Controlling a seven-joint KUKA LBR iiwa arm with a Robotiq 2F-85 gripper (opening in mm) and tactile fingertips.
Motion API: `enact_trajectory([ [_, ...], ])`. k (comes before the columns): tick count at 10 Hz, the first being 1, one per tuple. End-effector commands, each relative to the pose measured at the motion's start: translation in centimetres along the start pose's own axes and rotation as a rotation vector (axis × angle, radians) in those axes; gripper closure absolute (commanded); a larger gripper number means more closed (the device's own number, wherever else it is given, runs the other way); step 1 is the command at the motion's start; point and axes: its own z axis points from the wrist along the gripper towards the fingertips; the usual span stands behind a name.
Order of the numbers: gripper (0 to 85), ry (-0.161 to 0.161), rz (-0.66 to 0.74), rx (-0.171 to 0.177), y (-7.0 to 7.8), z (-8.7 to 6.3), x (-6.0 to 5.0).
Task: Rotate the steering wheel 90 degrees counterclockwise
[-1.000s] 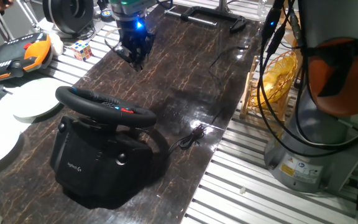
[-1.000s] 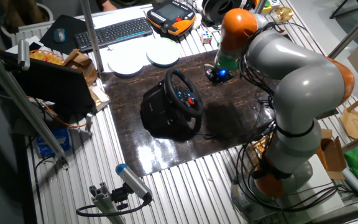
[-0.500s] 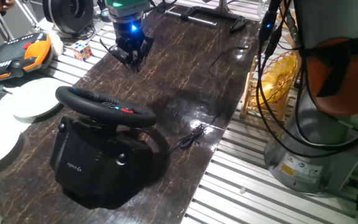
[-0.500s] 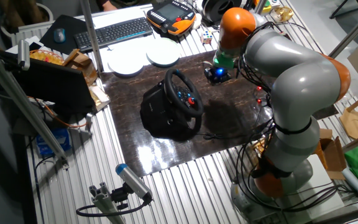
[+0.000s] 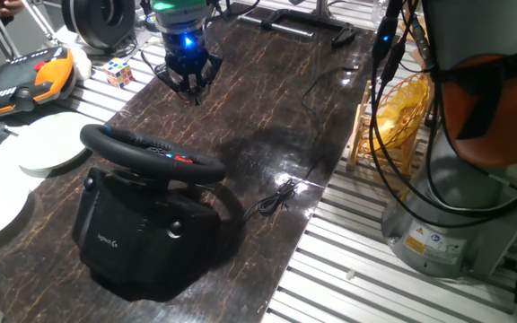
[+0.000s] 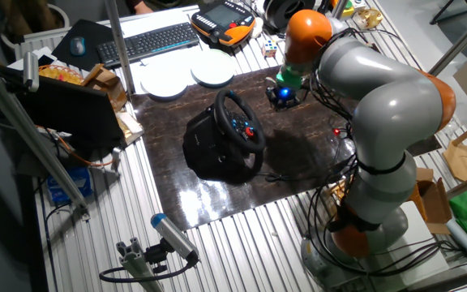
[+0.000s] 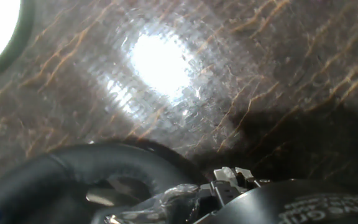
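One bench (image 5: pixel 330 260) of ribbed metal slats, topped by a dark marbled mat (image 5: pixel 258 99). Left edge: orange-and-black gadget (image 5: pixel 25 79), two white plates (image 5: pixel 48 144), colour cube (image 5: pixel 119 72). Near-left of mat: steering wheel (image 5: pixel 151 154), rim tilted on its black base (image 5: pixel 142 238). Far left end: pincer (image 5: pixel 189 83), well apart from the wheel, fingers closed, holding nothing. Mat's middle and right lie bare but for a thin cable (image 5: pixel 281 193) and, at the far end, a black metal frame. Right of mat: wire basket (image 5: pixel 393 108), arm pedestal (image 5: pixel 456 206).
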Motion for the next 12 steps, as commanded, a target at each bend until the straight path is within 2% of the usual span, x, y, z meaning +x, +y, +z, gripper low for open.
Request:
enact_trajectory([
  [1,84.3,-0.014,0.324,-0.025,0.10,0.12,0.00],
  [4,84.3,0.000,0.471,-0.042,0.31,0.43,-0.17],
  [6,84.3,-0.008,0.536,-0.040,0.36,0.46,-0.19],
  [9,84.3,-0.025,0.551,-0.026,0.46,0.47,-0.09],
  [11,84.3,-0.049,0.527,-0.001,0.46,0.47,-0.09],
  [12,84.3,-0.049,0.524,0.002,0.46,0.47,-0.09],
])
